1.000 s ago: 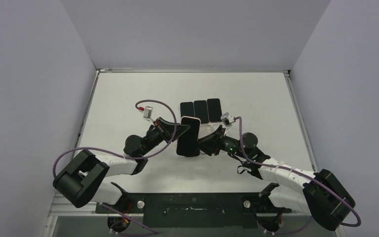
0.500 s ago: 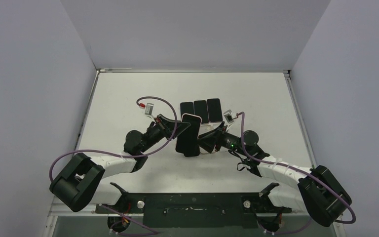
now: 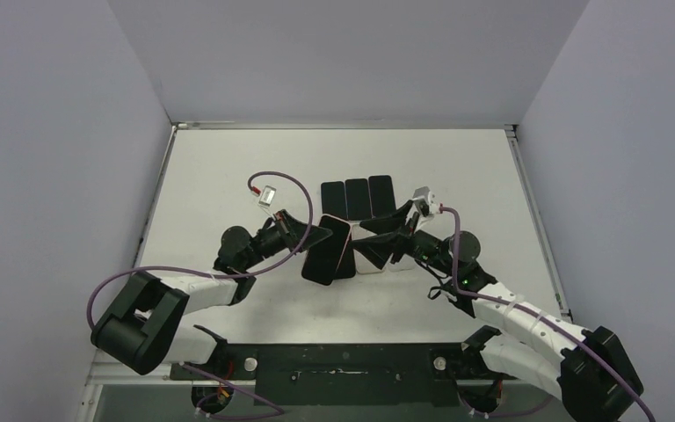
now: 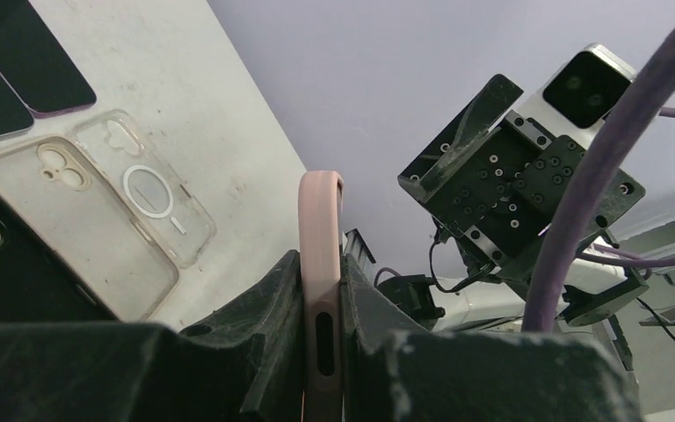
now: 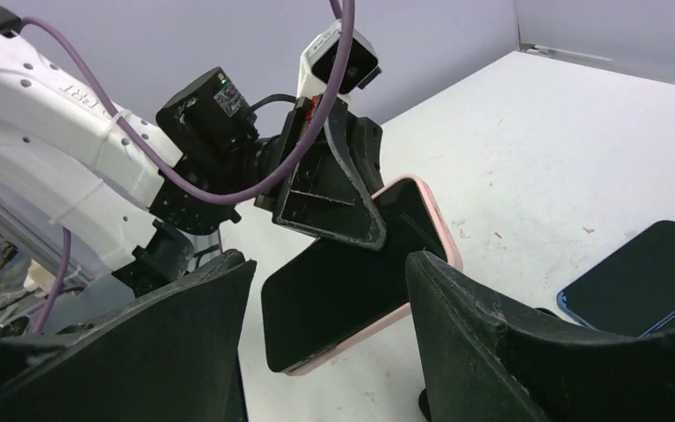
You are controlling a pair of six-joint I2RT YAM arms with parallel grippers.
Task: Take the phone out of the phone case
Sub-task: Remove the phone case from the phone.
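Gap of our right gripper (image 3: 372, 243): we find its fingers standing wide apart, with air between them and the cased phone (image 5: 352, 281).
Phone's left side: blocked, our left gripper (image 4: 321, 274) is clamped on it.
Ahead of us: three dark phones (image 3: 358, 198) lie flat.
Underneath: a clear case (image 4: 79, 220) and a black case (image 4: 0, 272) lie flat.

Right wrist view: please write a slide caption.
Left gripper holds the pink-cased phone in front of the open right gripper.
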